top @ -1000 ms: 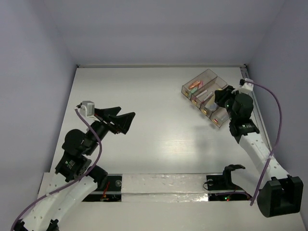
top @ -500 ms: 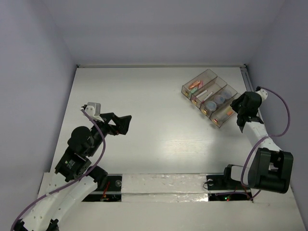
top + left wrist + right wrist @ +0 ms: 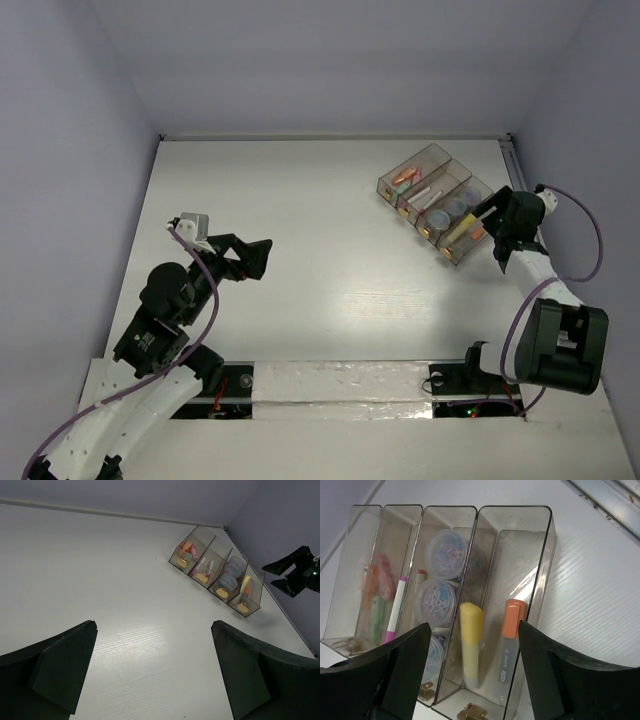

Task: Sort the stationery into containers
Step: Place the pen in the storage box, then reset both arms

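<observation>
Left gripper (image 3: 261, 258): jaws spread wide with nothing between them. It hangs over the left half of the table (image 3: 330, 190), well apart from the containers.
Right gripper (image 3: 269, 575): jaws apart, holding nothing. It sits just beside the near-right end of the containers, close to the table's right edge.
Containers (image 3: 547, 545): four smoky clear bins joined in a staggered diagonal row, at the far right of the table.
Rightmost bin: a yellow marker (image 3: 470, 640) and an orange-capped pen (image 3: 510, 630) lie lengthways, just beside each other.
Second bin: round tins (image 3: 447, 552) of coloured clips sit in a line along it.
Third bin: a thin white pen (image 3: 395, 612) with a pink cap lies against the wall.
Farthest bin: a pink marker (image 3: 385, 572) and a green marker (image 3: 375, 620) lie together, with something orange beside them that is too blurred to name.
Open room: a wide stretch of white tabletop lies between the left gripper and the containers.
Edges: a metal rail (image 3: 607, 500) runs along the table's right edge, near the row. Pale walls rise at the far, left and right sides.
</observation>
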You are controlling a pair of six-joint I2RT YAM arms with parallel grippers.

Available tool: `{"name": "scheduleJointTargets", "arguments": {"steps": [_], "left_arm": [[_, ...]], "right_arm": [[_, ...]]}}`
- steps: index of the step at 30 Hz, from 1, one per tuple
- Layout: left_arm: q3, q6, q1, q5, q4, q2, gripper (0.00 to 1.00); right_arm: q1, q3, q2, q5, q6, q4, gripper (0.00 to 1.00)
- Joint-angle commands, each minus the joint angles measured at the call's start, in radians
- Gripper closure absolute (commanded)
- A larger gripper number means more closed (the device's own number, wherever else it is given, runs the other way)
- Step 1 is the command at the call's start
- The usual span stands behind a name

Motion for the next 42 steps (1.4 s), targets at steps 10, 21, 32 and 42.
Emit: {"name": "scheduleJointTargets", "arguments": {"steps": [10, 21, 32, 42], "left_arm": [[0.046, 0.012, 0.006, -0.047, 0.028, 0.011, 0.01], [0.077, 0.006, 0.006, -0.064, 0.060, 0.030, 0.01], [0.265, 0.067, 0.006, -0.082, 0.123, 0.045, 0.01], [0.321, 0.081, 0.006, -0.067, 0.168, 0.071, 0.01]], "right_arm": [[-0.006, 0.031, -0.322, -0.204, 0.021, 0.018, 0.07], [-0.006, 0.085, -0.709, -0.464, 0.051, -0.049, 0.00], [-0.006, 0.139, -0.824, -0.564, 0.140, 0.081, 0.00], [-0.006, 0.111, -0.815, -0.559, 0.164, 0.146, 0.00]]}}
